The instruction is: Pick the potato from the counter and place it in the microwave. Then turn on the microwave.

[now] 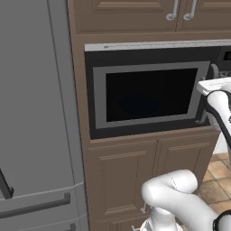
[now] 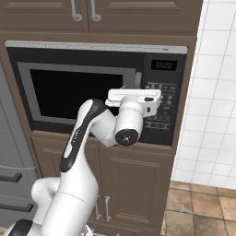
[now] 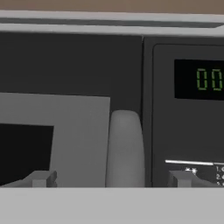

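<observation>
Fingers (image 3: pixel 113 178) stood spread wide and empty at the bottom of the hand view, one dark tip at lower left (image 3: pixel 43 178) and the other at lower right, with nothing between them but the grey upright door handle (image 3: pixel 125 148) of the wide built-in black microwave (image 1: pixel 149 92). That handle rose at the centre of the frame, its long axis running vertically, and it lay straight ahead of the fingers, slightly right of midway between the two tips; how near it was could not be told. Left of it sat the grey-framed dark glass door (image 3: pixel 65 131), which looked closed; right of it was the black button panel with its green digital display (image 3: pixel 205 78) in the upper right of the frame.

In the right base view the white hand (image 2: pixel 133 102) hung level in front of the seam between door and panel, at the middle of the frame. In the left base view it reached in from the right edge, level with the door's right side.

No potato was visible, so whether it was already inside could not be told. Judging by the pose, either opening the door or pressing the panel remained ahead.

Brown wooden cabinet doors (image 2: pixel 133 184) sat below the oven, and a tall grey fridge (image 1: pixel 36 113) filled the left.
</observation>
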Controlling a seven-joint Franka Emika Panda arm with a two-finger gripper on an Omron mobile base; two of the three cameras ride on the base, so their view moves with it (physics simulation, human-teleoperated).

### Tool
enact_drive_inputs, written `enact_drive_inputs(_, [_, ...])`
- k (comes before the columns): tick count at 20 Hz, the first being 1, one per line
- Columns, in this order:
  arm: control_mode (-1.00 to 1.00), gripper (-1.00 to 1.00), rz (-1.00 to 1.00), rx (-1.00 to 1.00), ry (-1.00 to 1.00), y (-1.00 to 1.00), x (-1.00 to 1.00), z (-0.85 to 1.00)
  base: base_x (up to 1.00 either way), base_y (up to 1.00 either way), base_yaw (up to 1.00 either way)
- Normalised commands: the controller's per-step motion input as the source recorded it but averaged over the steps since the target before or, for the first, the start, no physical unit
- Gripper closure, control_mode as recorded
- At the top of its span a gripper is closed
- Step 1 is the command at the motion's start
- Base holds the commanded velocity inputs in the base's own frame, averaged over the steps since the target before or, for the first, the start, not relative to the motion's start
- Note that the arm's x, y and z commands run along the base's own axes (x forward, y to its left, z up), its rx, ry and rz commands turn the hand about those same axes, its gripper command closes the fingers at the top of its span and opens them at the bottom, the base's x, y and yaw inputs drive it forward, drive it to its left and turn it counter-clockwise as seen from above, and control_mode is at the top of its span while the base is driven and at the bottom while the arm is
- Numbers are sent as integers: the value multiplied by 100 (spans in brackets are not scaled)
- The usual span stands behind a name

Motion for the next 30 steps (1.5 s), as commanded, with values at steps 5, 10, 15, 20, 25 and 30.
enact_drive_inputs(5, [-100,-100,0,0,0,0,26,0,0,0,0])
enact_drive_inputs(10, [-100,100,0,0,0,0,12,0,0,0,0])
enact_drive_inputs(15, [-100,100,0,0,0,0,0,0,0,0,0])
enact_drive_inputs(20, [-100,100,0,0,0,0,0,0,0,0,0])
enact_drive_inputs(25, [-100,100,0,0,0,0,-6,0,0,0,0])
enact_drive_inputs(30, [-100,100,2,0,0,0,-18,0,0,0,0])
